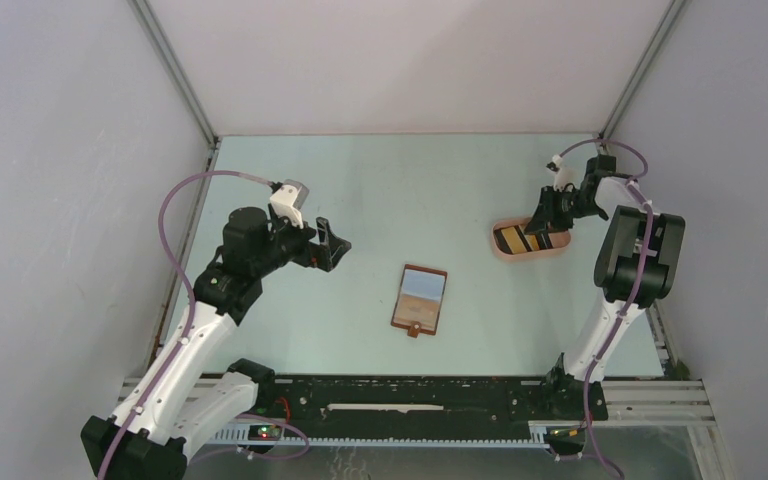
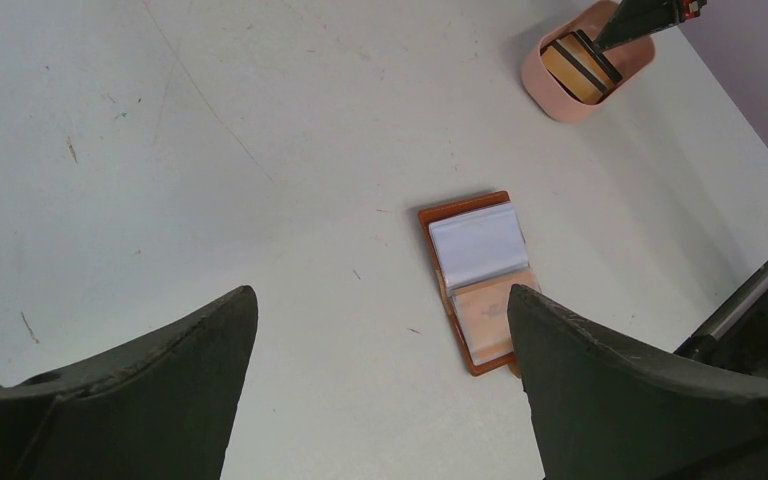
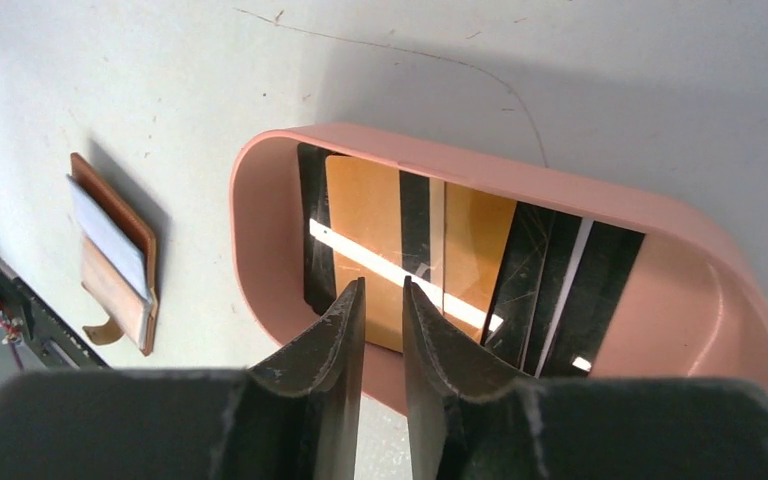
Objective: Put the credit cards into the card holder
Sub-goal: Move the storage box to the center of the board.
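On the pale bench, nearest the arm bases, a small reddish-brown leather card holder lies opened flat, its clear inner pockets facing up and its snap tab pointing to the near edge. No card shows in those pockets.

Just beyond and to its left, the left jaws hang wide apart above bare bench, holding nothing and well clear of the holder.

Farther back on the right sits a pink oval plastic tray. It holds the credit cards, thin glossy rectangles in yellow-tan and black, fanned and overlapping inside the wall.

The right jaws hover over the cards in the tray, almost together. A slim gap stands between them, and no card shows clamped in it.

The cards look light, stiff and slick. Packed this close, one will likely be hard to separate from its neighbours. The best hold is probably a pinch across both faces of one raised, free edge. The holder looks soft and light, so it may slide when a card is pushed into a pocket.
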{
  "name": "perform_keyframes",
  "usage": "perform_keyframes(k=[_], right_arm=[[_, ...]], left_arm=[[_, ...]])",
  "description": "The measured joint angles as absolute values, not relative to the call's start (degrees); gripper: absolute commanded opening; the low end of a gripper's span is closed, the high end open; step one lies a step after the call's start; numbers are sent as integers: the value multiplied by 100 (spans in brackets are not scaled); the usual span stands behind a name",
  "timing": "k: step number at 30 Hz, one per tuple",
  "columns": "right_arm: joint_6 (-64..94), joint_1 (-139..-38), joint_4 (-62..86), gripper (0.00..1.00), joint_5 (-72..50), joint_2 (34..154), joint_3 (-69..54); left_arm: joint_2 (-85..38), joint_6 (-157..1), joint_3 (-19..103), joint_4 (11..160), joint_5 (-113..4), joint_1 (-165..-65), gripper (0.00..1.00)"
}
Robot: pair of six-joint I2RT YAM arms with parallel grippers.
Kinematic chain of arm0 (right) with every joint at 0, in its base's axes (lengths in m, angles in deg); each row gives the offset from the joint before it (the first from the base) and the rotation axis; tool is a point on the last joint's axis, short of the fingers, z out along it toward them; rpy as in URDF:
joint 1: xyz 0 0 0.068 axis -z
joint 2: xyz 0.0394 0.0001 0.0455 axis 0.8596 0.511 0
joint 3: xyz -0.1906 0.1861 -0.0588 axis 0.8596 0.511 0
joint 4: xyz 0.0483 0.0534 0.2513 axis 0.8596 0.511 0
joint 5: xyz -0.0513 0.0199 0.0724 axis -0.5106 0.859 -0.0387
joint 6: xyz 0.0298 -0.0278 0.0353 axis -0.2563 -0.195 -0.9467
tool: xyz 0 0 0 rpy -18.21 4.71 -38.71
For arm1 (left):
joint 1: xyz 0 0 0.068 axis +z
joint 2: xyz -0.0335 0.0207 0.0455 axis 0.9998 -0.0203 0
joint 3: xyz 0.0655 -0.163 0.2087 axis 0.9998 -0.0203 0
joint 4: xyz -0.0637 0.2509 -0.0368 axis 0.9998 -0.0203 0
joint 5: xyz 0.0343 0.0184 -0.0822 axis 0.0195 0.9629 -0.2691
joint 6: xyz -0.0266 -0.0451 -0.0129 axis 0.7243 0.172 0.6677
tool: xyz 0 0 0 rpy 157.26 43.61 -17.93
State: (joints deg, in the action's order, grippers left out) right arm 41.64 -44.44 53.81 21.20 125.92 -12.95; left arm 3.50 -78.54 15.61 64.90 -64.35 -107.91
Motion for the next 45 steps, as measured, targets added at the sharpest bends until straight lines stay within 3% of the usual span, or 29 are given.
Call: perform_keyframes(k=[9, 20, 45], right_arm=[[4014, -4418, 5399, 51, 2043, 12684, -1297], [3828, -4521, 5326, 59, 1433, 12857, -1426], [3823, -4663, 5775, 55, 2487, 13333, -1785]], left_arm=[[348, -7854, 1561, 6490, -6435, -10793, 99], [348, -7852, 1561, 6490, -6439, -10791, 99], [348, -7849, 1561, 6490, -6452, -10791, 100]])
